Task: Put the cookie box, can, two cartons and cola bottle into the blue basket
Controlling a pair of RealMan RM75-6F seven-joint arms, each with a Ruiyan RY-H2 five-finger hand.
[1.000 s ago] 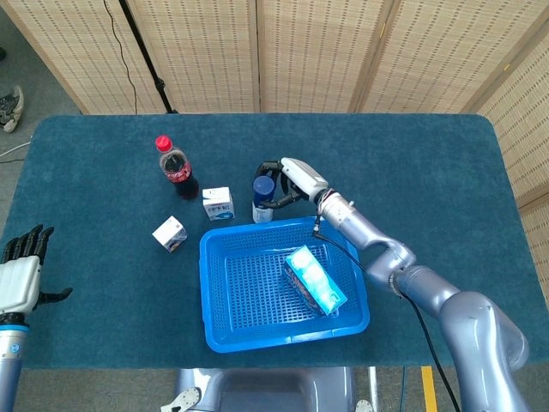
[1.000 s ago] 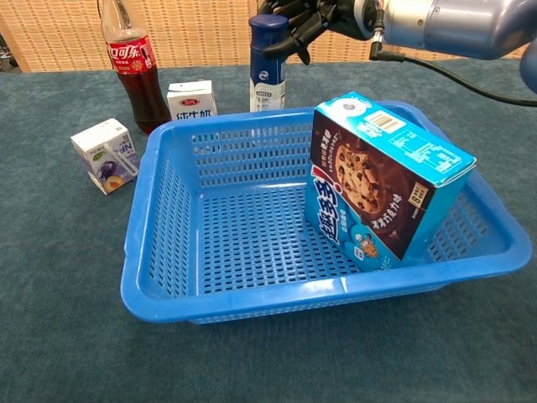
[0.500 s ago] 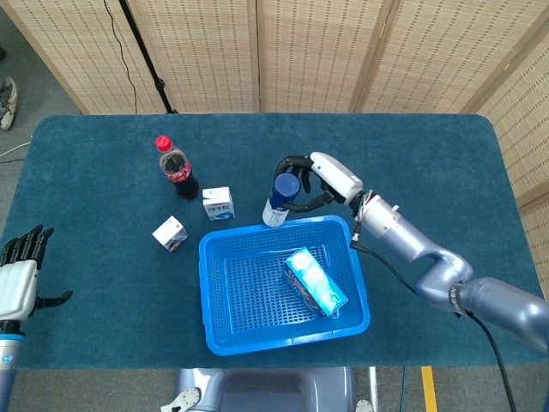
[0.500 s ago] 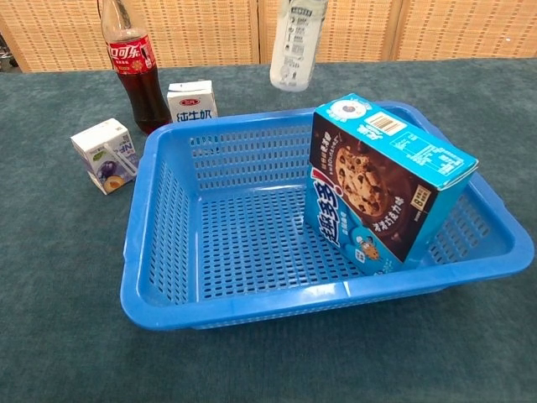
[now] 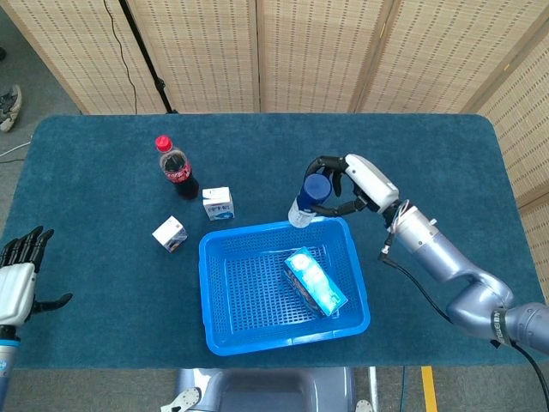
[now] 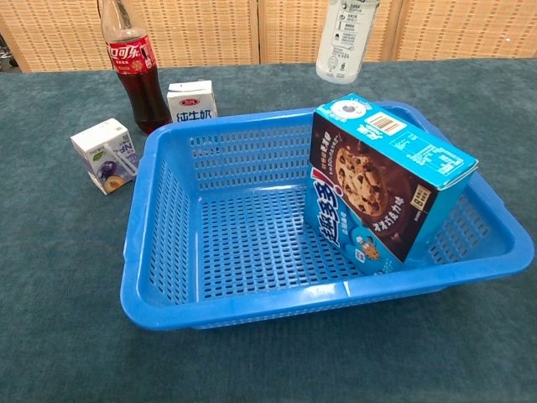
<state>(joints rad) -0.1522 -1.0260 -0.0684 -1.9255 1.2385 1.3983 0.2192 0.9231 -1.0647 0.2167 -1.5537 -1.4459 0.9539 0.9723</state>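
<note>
Right hand [image 5: 347, 184] grips the can [image 5: 310, 199], tilted, hanging over the basket [image 5: 214, 283] far rim; drop point lies toward the robot.

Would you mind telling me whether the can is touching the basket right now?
Apart. The chest view shows the can hanging above the basket's far rim with table visible between them.

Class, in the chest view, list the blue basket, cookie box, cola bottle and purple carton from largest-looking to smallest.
1. blue basket
2. cookie box
3. cola bottle, though partly cut off and farther away
4. purple carton
</note>
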